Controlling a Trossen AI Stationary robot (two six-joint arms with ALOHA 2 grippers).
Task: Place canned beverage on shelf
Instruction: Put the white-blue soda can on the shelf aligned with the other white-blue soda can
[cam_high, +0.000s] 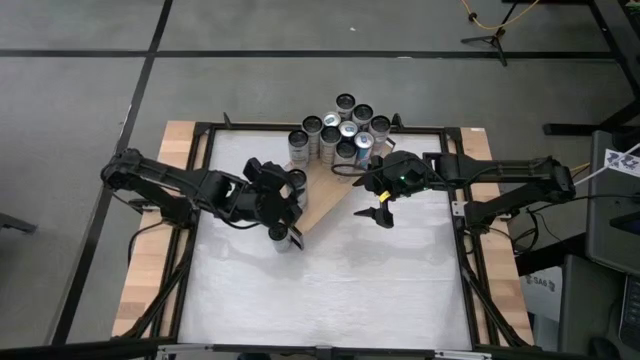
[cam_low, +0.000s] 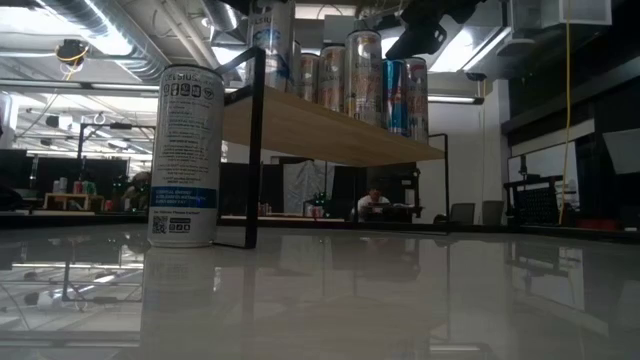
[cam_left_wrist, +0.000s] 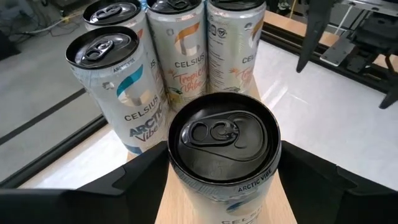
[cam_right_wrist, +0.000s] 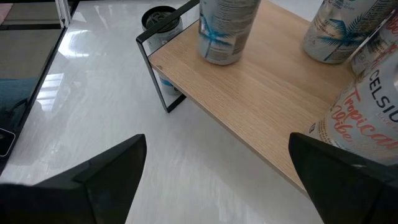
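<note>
Cans crowd the far end of the shelf (cam_high: 325, 195), a light wooden board on black frame ends that runs diagonally across the white table (cam_high: 330, 290). On the left we see the left gripper (cam_high: 289, 197) over the near end of that board. Its fingers (cam_left_wrist: 134, 180) sit on either side of a Celsius Arctic Vibe can (cam_left_wrist: 224, 155), which stands upright on the wood, but we cannot tell whether the pads press it or merely flank it. Just beyond it in the left wrist view stands another Arctic Vibe can (cam_left_wrist: 115, 87) and a Tropical Vibe can (cam_left_wrist: 181, 53). A separate can (cam_high: 283, 237) stands on the tabletop beside the shelf's near end; in the low view it rises at the black frame leg (cam_low: 252, 150). To the right, the cluster of cans (cam_high: 340, 128) fills the board's far end. Farther right, the right gripper (cam_high: 379, 211) hangs above the table just beside the shelf's edge, jaws spread wide and holding nothing.
</note>
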